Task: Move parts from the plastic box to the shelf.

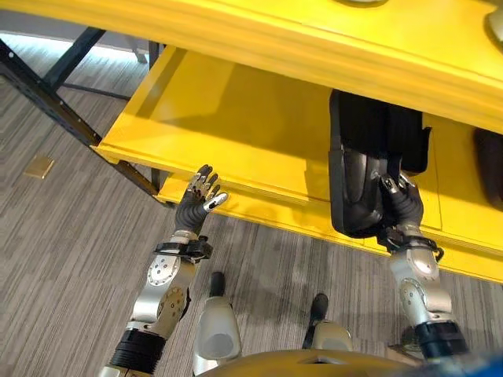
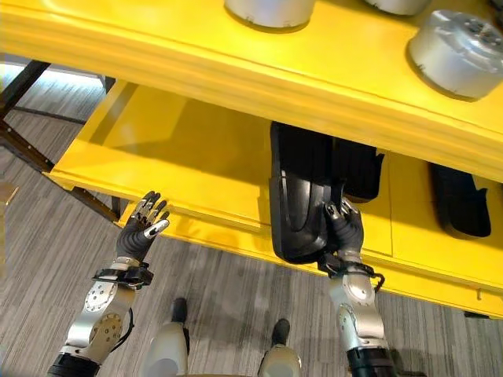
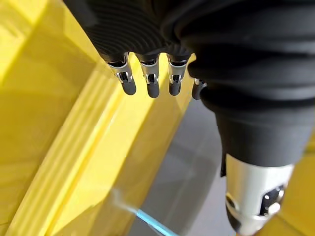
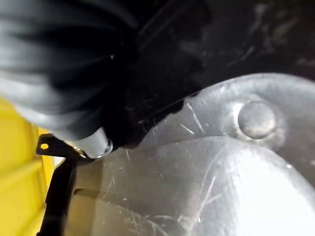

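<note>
Plainly, the right hand [image 2: 343, 228] was on the black part [image 2: 302, 208], its fingers gripping the part's right side edge above the lower yellow shelf [image 2: 196, 169]. Those fingers were curled round the edge in a grasp; the right wrist view showed a scuffed dark surface with a round stud very close, and no fingers. The part was held above the shelf board, its rounded near end overhanging the front lip, with ribbed black pieces to the right of it, deeper in under the upper shelf [image 2: 330, 71].

The left hand [image 1: 199, 200] hovered at the shelf's front lip, well to the left of the part, fingers relaxed and spread, holding nothing; its wrist view showed them over the yellow edge.

The step looked like seating the part fully on the shelf. To do it well, the hand should probably carry the part back over the board and lower it, keeping the part flat so the overhanging end does not tip off the lip, and staying clear of the pieces to the right. Silver round parts [image 2: 462, 51] stood on the upper shelf, clear of this work. The plastic box was out of sight.
</note>
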Robot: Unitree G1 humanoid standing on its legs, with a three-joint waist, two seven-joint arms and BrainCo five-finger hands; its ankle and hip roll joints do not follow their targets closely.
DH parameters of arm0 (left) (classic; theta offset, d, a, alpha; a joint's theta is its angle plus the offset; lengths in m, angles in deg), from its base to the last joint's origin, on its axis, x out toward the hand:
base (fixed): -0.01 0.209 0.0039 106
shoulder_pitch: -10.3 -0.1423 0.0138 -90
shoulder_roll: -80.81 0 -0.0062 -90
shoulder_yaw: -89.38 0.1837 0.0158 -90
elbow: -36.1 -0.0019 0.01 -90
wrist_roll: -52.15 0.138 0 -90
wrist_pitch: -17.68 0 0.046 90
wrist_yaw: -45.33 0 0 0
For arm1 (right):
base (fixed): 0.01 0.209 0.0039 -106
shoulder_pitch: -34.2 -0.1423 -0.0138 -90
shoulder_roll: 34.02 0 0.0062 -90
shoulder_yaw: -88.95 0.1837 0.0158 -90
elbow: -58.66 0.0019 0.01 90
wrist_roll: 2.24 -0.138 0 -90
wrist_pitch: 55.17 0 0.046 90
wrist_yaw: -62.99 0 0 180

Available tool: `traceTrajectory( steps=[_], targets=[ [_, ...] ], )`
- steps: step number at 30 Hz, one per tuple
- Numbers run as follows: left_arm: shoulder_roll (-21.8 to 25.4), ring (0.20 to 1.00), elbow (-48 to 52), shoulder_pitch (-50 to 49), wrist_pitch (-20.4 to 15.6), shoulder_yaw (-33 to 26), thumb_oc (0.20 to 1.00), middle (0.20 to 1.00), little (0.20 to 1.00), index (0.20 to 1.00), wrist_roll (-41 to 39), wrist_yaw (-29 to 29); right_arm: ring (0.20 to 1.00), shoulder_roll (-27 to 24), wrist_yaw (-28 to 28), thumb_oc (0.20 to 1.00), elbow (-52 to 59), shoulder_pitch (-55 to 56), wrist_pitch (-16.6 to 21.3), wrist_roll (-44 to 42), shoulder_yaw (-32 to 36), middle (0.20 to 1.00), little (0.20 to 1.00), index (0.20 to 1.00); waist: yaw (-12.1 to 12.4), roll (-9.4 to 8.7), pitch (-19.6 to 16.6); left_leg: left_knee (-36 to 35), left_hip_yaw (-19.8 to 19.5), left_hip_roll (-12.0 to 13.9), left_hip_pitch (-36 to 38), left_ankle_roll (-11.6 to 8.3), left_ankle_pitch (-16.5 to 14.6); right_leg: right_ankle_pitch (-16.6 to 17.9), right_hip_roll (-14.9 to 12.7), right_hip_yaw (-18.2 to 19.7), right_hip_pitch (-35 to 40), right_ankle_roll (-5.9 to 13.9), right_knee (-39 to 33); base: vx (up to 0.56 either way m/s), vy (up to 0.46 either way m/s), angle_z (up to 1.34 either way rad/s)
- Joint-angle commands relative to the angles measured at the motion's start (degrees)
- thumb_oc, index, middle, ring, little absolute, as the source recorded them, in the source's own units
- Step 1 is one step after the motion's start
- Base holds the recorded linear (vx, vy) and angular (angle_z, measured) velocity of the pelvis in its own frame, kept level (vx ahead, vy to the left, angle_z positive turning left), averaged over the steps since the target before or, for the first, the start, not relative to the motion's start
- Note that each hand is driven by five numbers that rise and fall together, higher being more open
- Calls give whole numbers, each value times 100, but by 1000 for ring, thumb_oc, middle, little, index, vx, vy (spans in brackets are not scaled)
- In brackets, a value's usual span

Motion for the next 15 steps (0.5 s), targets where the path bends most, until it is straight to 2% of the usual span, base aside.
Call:
traceTrajectory(
  steps=[1, 7, 15],
  targets=[
    [126, 1000, 428, 298, -279, -63, 1000, 1000, 1000, 1000, 87, 78, 200, -267, 79, 200, 191, -743, 367, -155, -6, 200, 200, 200, 185, -43, 12, 314, 14, 179, -85, 92, -318, 514, -449, -196, 301, 231, 167, -24, -25, 27],
    [212, 1000, 481, 457, -285, 104, 1000, 1000, 1000, 1000, 10, 166, 200, -156, 304, 200, -208, -1635, 353, -247, -413, 200, 200, 200, 398, 27, 236, 426, -91, 120, -387, 111, -291, 542, -454, -349, 169, 209, 162, -28, 1, 15],
    [384, 1000, 531, 662, -348, 256, 1000, 1000, 1000, 1000, -111, 312, 200, -175, 723, 200, -868, -2975, 430, -394, -595, 200, 200, 200, 616, 158, 593, 715, -171, 113, -822, 118, -348, 507, -447, -402, -111, 158, 276, -44, 12, 5]
  ],
)
